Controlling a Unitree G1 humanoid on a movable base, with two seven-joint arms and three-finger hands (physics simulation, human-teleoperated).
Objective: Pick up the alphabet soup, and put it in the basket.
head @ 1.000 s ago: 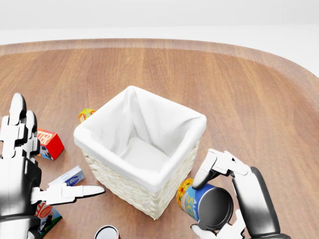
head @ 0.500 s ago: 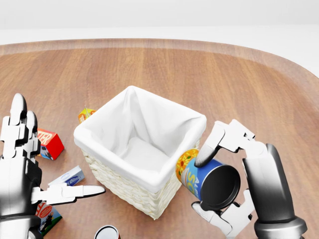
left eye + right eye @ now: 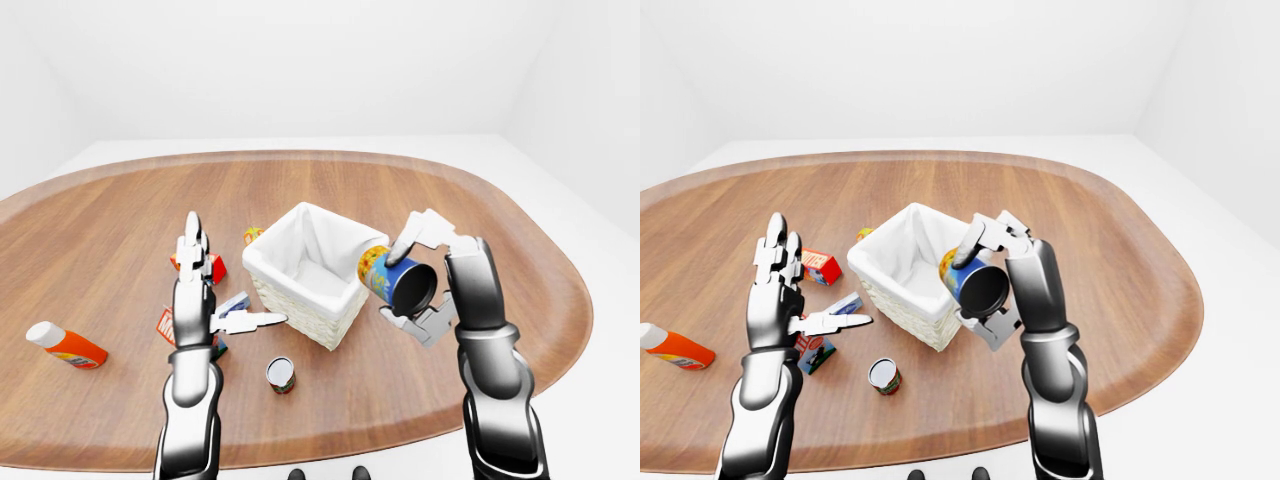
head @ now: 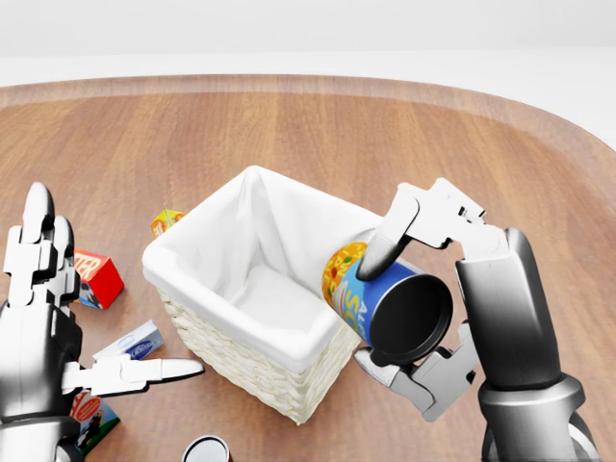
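The alphabet soup can (image 4: 371, 294), blue and yellow with a dark end facing me, lies tilted on its side in my right hand (image 4: 414, 289). The fingers (image 4: 395, 231) curl over its top and the thumb sits under it. The can hangs over the right rim of the wicker basket (image 4: 255, 361), which has a white cloth lining. In the head view my left hand (image 4: 72, 318) is at the left, open with fingers spread, holding nothing, left of the basket.
Left of the basket lie a red box (image 4: 94, 277), a small yellow-orange carton (image 4: 166, 221), a white-blue packet (image 4: 130, 342) and another carton (image 4: 91, 419). A small can (image 3: 280, 375) stands below the basket. An orange bottle (image 3: 65, 345) lies far left.
My right hand has lifted the soup can up and to the left, from beside the basket's lower right wall to over its right rim. The left hand has stayed put.
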